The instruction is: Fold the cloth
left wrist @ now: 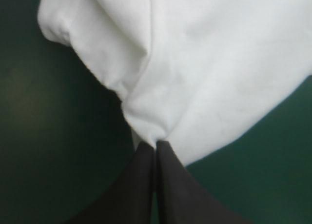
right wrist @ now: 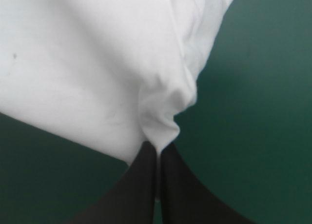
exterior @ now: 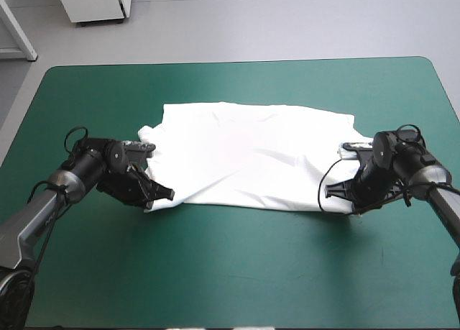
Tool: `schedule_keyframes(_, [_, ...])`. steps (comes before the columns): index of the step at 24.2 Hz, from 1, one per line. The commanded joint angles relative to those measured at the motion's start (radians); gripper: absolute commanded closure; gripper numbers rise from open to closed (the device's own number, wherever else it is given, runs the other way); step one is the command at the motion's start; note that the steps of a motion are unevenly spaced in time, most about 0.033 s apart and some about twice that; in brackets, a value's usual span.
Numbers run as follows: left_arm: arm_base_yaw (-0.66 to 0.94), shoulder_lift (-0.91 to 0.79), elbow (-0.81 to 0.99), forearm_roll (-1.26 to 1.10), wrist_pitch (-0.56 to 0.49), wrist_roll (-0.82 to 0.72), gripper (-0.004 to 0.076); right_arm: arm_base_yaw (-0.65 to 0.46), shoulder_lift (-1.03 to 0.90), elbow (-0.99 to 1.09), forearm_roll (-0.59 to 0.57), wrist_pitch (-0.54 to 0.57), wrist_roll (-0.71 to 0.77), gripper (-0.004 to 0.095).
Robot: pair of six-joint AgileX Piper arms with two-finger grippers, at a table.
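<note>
The left tool pinches tight on the near left corner of the white T-shirt. The T-shirt lies spread out in the middle of the teal-green desk. The right tool pinches tight on its near right corner.
</note>
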Motion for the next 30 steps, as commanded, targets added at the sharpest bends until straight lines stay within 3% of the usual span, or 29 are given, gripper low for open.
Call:
schedule_keyframes(1, [-0.005,-0.086,0.091,-0.026,0.003,0.01,0.0733,-0.007,-0.087,0.065,-0.027,0.025,-0.015,0.0927])
schedule_keyframes(7, [-0.005,-0.177,0.241,-0.032,0.003,0.016,0.0733,-0.007,-0.168,0.184,-0.032,0.038,-0.022,0.0927])
schedule_keyframes(12, [-0.005,-0.19,0.26,-0.013,0.036,0.014,0.0732,-0.007,-0.189,0.193,-0.044,0.057,-0.033,0.0923])
schedule_keyframes(15, [-0.005,-0.19,0.26,0.016,0.091,0.023,0.0701,-0.007,-0.189,0.193,-0.053,0.089,-0.022,0.0841])
schedule_keyframes(17, [-0.005,-0.19,0.256,0.015,0.137,0.042,0.0639,-0.007,-0.189,0.192,-0.053,0.089,-0.018,0.0746])
schedule_keyframes(18, [-0.005,-0.193,0.236,0.007,0.188,0.057,0.0547,-0.007,-0.189,0.191,-0.053,0.093,-0.018,0.0619])
schedule_keyframes(19, [-0.005,-0.193,0.223,0.004,0.206,0.06,0.05,-0.007,-0.189,0.189,-0.053,0.103,-0.018,0.0562])
schedule_keyframes(20, [-0.005,-0.194,0.181,0.002,0.247,0.075,0.0374,-0.007,-0.196,0.183,-0.053,0.106,-0.014,0.0422])
schedule_keyframes(21, [-0.005,-0.194,0.155,-0.003,0.266,0.079,0.0323,-0.007,-0.2,0.177,-0.053,0.106,-0.012,0.0366])
schedule_keyframes(22, [-0.005,-0.194,0.09,-0.01,0.289,0.093,0.0216,-0.007,-0.22,0.149,-0.053,0.106,-0.008,0.0309])
schedule_keyframes(24, [-0.005,-0.204,-0.015,-0.002,0.289,0.093,0.0172,-0.007,-0.26,0.086,-0.053,0.103,-0.008,0.0334])
schedule_keyframes(30, [-0.003,-0.249,-0.258,0.151,0.285,0.039,0.0184,-0.007,-0.368,-0.177,-0.092,0.102,-0.002,0.0375])
